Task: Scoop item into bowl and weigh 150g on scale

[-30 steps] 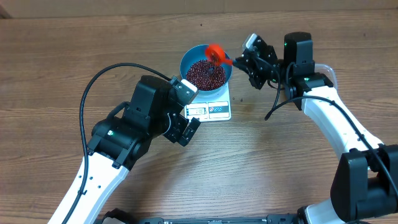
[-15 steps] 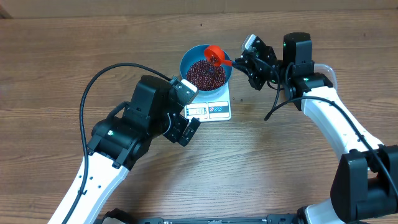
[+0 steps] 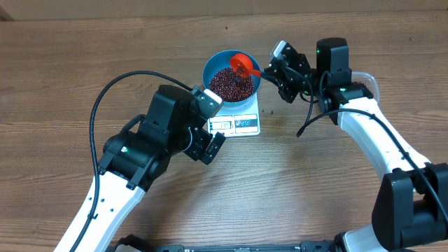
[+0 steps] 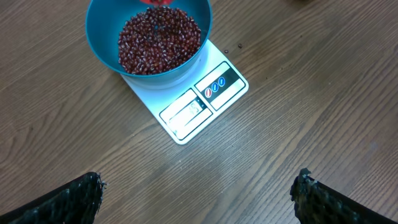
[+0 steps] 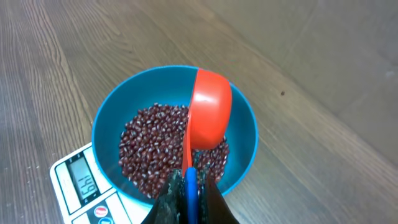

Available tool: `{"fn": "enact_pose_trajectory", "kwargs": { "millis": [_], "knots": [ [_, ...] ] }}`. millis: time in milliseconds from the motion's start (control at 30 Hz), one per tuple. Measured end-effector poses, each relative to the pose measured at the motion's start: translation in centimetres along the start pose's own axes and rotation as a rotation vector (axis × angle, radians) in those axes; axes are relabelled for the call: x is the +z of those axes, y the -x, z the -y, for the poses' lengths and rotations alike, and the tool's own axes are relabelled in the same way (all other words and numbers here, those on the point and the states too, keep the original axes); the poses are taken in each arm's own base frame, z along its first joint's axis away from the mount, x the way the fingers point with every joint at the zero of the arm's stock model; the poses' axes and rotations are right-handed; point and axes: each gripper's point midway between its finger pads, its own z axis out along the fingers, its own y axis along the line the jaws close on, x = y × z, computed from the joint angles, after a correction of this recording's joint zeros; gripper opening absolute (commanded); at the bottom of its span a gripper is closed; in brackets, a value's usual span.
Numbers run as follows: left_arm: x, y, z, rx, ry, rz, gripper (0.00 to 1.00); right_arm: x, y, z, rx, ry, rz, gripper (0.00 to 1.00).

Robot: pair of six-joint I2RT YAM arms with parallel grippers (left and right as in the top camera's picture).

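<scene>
Over the blue bowl, the right pincer [image 5: 189, 199] is clamped tight on the thin handle of a red scoop [image 5: 208, 112], jaws pressed to either side of it. From that grip the scoop's long axis runs straight away from the wrist. In the overhead view it points from the right arm leftward over the bowl [image 5: 249, 134], and the cup end hangs above its right-hand part. A few beans show in the red cup. The beans lie as a loose maroon heap inside the bowl. The bowl stands on the white scale [image 4: 208, 99], whose display edge faces the left arm, its digits too small to read. This looks like the topping-up stage. To do it well, keep the cup inside the rim, roll the wrist slowly so beans trickle rather than dump, and never touch the bowl, since any push would falsify the weight. The left pincer [image 4: 196, 202] hangs spread wide and empty above the bare desk [image 3: 336, 196], near the scale but apart from it.
</scene>
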Motion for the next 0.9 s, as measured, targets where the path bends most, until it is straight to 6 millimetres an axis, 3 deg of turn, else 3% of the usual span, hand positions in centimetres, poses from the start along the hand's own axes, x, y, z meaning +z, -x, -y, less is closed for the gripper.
{"fn": "enact_pose_trajectory", "kwargs": {
  "millis": [900],
  "knots": [
    [0.0,-0.01,0.0,0.0,0.0,0.0,0.99,0.12,0.0,-0.27,-0.036,0.005,-0.005,0.04]
  ]
}}
